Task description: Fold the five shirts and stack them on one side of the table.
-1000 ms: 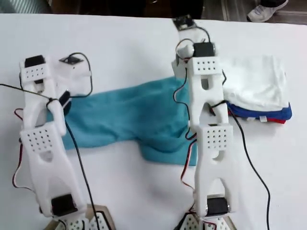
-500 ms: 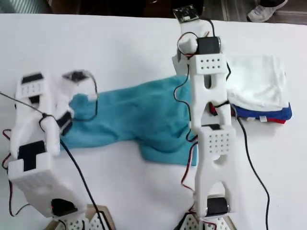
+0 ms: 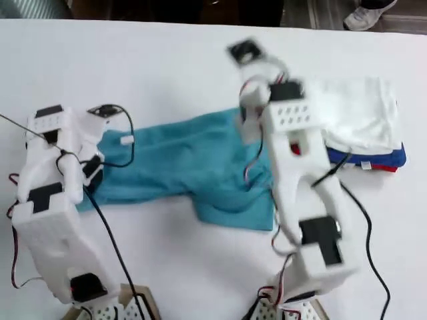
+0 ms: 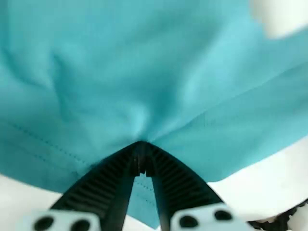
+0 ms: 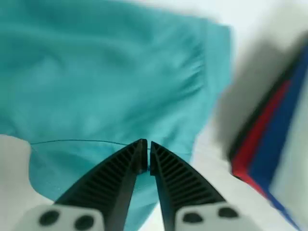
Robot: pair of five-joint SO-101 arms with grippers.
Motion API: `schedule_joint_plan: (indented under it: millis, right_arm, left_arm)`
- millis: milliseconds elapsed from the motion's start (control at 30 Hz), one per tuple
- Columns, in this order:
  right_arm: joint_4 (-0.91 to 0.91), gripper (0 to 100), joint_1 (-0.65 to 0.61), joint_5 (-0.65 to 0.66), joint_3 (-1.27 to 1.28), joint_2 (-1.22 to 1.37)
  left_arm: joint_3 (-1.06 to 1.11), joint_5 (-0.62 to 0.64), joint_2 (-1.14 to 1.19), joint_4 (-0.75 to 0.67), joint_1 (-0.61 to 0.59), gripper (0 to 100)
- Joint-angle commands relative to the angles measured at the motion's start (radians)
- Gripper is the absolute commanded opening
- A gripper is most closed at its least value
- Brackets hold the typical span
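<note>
The teal shirt [image 3: 187, 160] lies rumpled mid-counter [image 3: 167, 53], just left of the folded stack [image 3: 363, 133], with the left fingers [image 4: 115, 183] clamped on a pucker of cloth and the right fingers [image 5: 120, 178] together above its right end, probably to stretch it flat.

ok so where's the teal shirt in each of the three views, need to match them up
high view: the teal shirt lies spread across the middle of the table.
left wrist view: the shirt is pinched at the left hand.
right wrist view: the shirt lies under the right hand.
shared landmark: the stack of folded shirts, next to the teal shirt in the high and right wrist views.
</note>
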Motion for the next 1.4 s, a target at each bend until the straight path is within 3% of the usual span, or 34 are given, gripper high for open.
schedule_joint_plan:
  millis: [0,100,267,500,833,1033,1233,1367]
  right_arm:
    - [-0.294,2.0,-0.05,0.02,0.456,-0.171]
    - [-0.389,2.0,-0.071,0.02,0.6,-0.209]
    - [-0.392,2.0,-0.074,0.026,0.68,-0.209]
    - [-0.249,2.0,-0.14,0.098,0.689,-0.269]
    - [-0.124,2.2,-0.295,0.104,0.712,-0.641]
    - [-0.219,7.7,-0.303,0.106,0.816,-0.519]
    - [-0.433,4.5,-0.292,0.106,0.81,-0.308]
    - [-0.444,1.9,-0.228,0.106,0.7,-0.206]
  left_arm:
    - [-0.082,0.011,0.069,-0.006,-0.02,3]
    - [-0.111,0.055,0.118,-0.008,-0.018,3]
    - [-0.166,0.074,0.158,0.032,-0.017,3]
    - [-0.168,0.074,0.163,0.034,-0.008,3]
    - [-0.168,0.075,0.164,0.034,-0.008,3]
    - [-0.168,0.075,0.164,0.034,-0.008,3]
    - [-0.168,0.075,0.166,0.034,-0.008,3]
    - [-0.166,0.075,0.166,0.034,-0.008,3]
